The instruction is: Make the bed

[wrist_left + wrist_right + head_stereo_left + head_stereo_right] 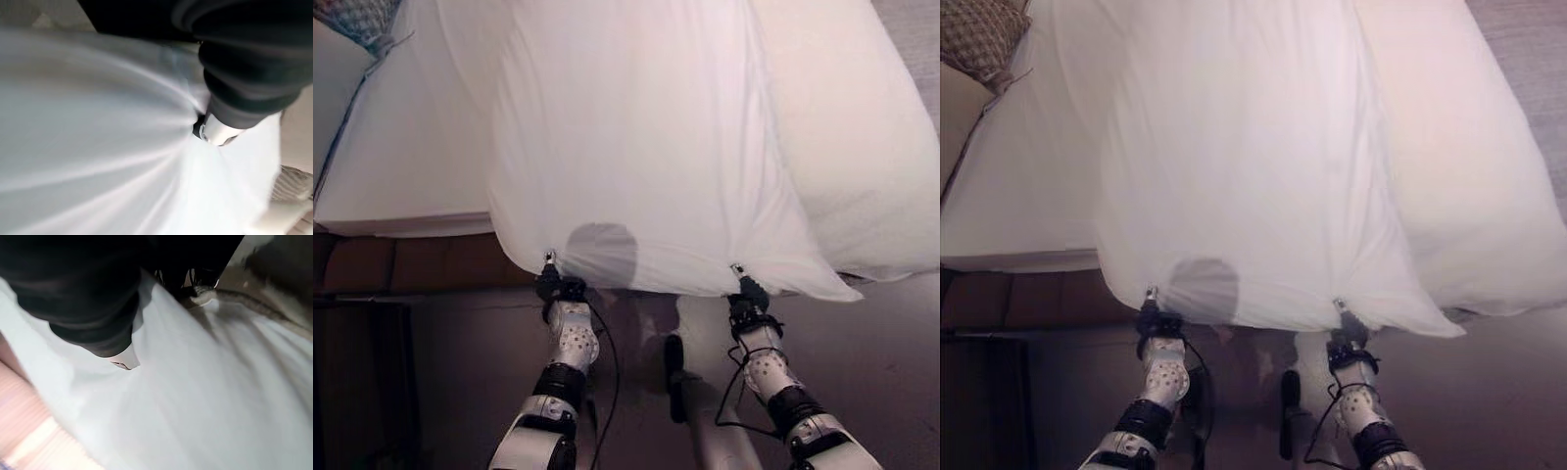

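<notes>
1. White duvet (636,147) hangs off the bed (401,166) edge, centre to 12 o'clock.
2. L hand (551,279) at 7 o'clock pinches its hem.
3. R hand (744,286) at 5 o'clock pinches hem too.

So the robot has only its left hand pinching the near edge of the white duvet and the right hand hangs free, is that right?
Not quite. Both hands pinch the white duvet's near edge: the left hand at one point, the right hand at another. The left eye view shows cloth gathered at each hand.
</notes>
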Robot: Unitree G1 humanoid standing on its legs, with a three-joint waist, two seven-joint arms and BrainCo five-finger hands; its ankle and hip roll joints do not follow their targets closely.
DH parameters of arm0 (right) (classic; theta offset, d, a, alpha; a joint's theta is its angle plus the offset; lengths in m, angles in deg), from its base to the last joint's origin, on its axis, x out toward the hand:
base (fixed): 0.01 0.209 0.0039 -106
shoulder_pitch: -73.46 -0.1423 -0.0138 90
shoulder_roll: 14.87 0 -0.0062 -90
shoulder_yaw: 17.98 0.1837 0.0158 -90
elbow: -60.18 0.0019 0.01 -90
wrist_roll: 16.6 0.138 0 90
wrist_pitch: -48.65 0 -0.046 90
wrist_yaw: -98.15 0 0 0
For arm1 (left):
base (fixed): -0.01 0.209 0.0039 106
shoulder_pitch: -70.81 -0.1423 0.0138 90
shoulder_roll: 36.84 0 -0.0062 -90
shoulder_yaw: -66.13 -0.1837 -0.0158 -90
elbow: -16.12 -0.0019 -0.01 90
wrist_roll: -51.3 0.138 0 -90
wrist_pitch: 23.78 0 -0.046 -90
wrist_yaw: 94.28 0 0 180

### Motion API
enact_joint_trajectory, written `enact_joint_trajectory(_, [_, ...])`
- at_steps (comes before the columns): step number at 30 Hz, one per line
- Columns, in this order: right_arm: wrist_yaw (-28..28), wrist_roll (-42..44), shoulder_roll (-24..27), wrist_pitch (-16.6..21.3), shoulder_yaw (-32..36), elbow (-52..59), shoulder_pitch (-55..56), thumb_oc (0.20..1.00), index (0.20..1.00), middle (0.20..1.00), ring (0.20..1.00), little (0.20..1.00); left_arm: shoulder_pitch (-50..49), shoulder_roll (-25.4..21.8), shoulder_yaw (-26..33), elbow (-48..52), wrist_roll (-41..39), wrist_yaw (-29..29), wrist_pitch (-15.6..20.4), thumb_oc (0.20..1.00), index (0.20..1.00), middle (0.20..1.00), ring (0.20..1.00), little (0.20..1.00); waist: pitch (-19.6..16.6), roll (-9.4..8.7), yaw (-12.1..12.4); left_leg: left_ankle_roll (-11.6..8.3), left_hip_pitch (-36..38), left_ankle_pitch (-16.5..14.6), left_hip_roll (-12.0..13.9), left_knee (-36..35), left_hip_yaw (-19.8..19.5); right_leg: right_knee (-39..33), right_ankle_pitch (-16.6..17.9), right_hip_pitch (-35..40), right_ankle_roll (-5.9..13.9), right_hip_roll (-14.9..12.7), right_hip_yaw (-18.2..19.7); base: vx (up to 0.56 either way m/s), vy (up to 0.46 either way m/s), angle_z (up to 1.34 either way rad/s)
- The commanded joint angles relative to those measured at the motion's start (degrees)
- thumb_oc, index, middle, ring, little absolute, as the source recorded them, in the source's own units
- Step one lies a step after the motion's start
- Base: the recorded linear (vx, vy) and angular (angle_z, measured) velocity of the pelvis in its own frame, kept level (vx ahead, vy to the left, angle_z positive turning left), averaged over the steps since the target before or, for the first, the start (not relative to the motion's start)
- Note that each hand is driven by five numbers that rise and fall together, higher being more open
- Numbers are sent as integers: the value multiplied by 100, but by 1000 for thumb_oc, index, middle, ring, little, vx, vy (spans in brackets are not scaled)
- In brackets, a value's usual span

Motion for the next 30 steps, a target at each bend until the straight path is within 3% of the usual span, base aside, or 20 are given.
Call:
enact_joint_trajectory(1, [-45,-710,256,-179,-41,-623,475,200,200,200,200,200,-567,-263,767,-640,52,-513,427,200,200,200,200,200,-12,-101,54,109,-390,64,-336,364,398,-442,415,-79,964,-483,694,45,235,-5])
enact_joint_trajectory(9, [18,-1715,107,-859,-198,-2189,281,200,200,200,200,200,-232,-478,1170,-2491,231,-735,-91,200,200,200,200,200,-4,-143,56,194,-407,-346,-550,808,710,-1044,787,232,1205,-970,856,67,207,-12])
enact_joint_trajectory(14, [-49,-2412,58,-1243,-237,-2764,254,200,200,200,200,200,-143,-602,1393,-3074,483,-1122,-382,200,200,200,200,200,-67,-193,47,192,-360,-331,-544,712,754,-1184,862,275,1216,-1046,863,53,30,-6])
enact_joint_trajectory(15, [61,-2769,91,-1463,-275,-2981,295,200,200,200,200,200,-198,-659,1491,-3387,634,-1286,-613,200,200,200,200,200,-121,-196,48,177,-316,-303,-534,630,746,-1237,874,298,1211,-1068,839,37,-12,-5])
enact_joint_trajectory(21, [129,-3254,156,-1650,-191,-3286,480,200,200,200,200,200,-426,-745,1620,-3852,914,-1602,-1049,200,200,200,200,200,-239,-211,15,145,-207,-234,-479,501,726,-1262,833,368,1184,-1049,757,49,-37,-2])
enact_joint_trajectory(22, [132,-3212,167,-1672,-128,-3326,513,558,558,558,558,558,-497,-723,1585,-3876,959,-1582,-1125,200,200,200,200,200,-244,-211,6,139,-187,-227,-466,496,701,-1232,818,374,1178,-1035,748,41,-54,1])
enact_joint_trajectory(23, [154,-3185,165,-1662,-49,-3322,582,1000,1000,1000,1000,1000,-569,-690,1520,-3780,989,-1454,-1118,856,856,856,856,856,-247,-207,-2,129,-139,-220,-446,465,672,-1190,782,399,1177,-1010,722,49,-75,4])
enact_joint_trajectory(24, [172,-3200,194,-1644,-24,-3303,613,1000,1000,1000,1000,1000,-636,-640,1383,-3640,1138,-1352,-1124,1000,1000,1000,1000,1000,-248,-200,2,124,-127,-211,-443,451,647,-1182,771,414,1175,-1007,699,38,-59,5])
enact_joint_trajectory(30, [190,-3257,221,-1592,-40,-3178,722,1000,1000,1000,1000,1000,-933,-575,746,-2933,1289,-649,-938,1000,1000,1000,1000,1000,-222,-172,56,97,-77,-149,-435,381,510,-1173,729,508,1178,-1001,552,9,-54,15])
